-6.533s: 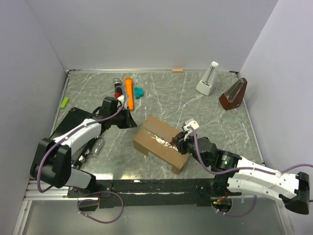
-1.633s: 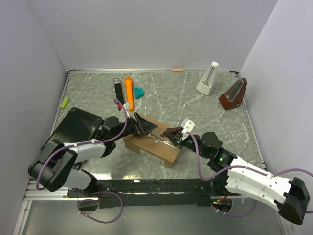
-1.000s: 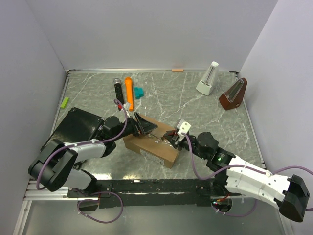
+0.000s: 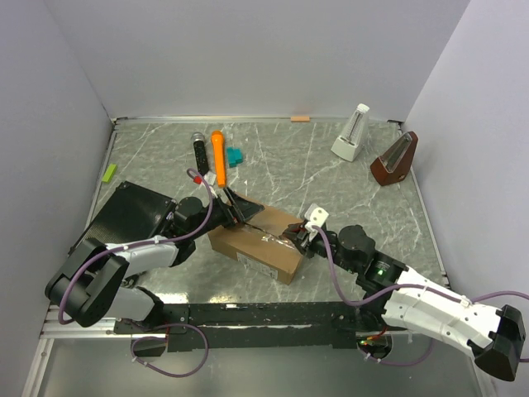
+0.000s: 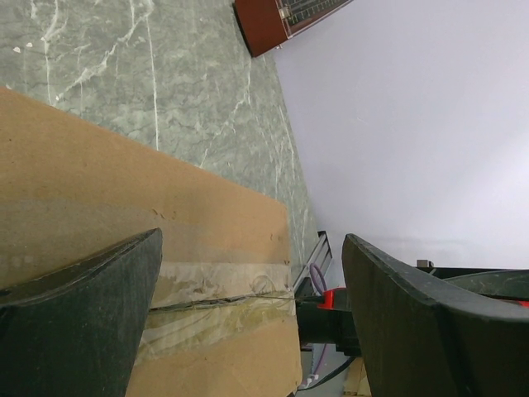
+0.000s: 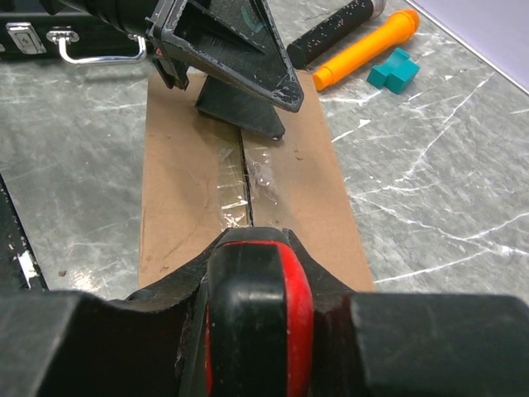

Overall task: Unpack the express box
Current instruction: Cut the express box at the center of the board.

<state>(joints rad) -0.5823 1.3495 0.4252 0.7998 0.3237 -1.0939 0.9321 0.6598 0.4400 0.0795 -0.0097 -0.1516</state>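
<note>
The express box (image 4: pixel 256 244), a brown carton with clear tape (image 6: pixel 246 186) along its top seam, lies mid-table with its flaps down. My left gripper (image 4: pixel 240 213) is open and rests on the box's far end, one dark finger across the seam and the other raised above it. My right gripper (image 4: pixel 299 236) is at the near end, shut on a black-and-red cutter (image 6: pixel 256 306). The cutter's thin blade lies in the seam at the box edge (image 5: pixel 281 291). A dark slit runs along the tape. In the left wrist view the box top (image 5: pixel 124 190) fills the lower left.
A flat black case (image 4: pixel 132 211) lies left of the box. Behind it are a black microphone (image 4: pixel 199 150), an orange microphone (image 4: pixel 217 157) and a teal block (image 4: pixel 235 155). A white metronome (image 4: pixel 351 132) and a brown metronome (image 4: pixel 395 159) stand back right. Walls enclose three sides.
My right gripper has drawn slightly back toward the box's near right end with the cutter. The left gripper stays open on the box, which has not shifted.
</note>
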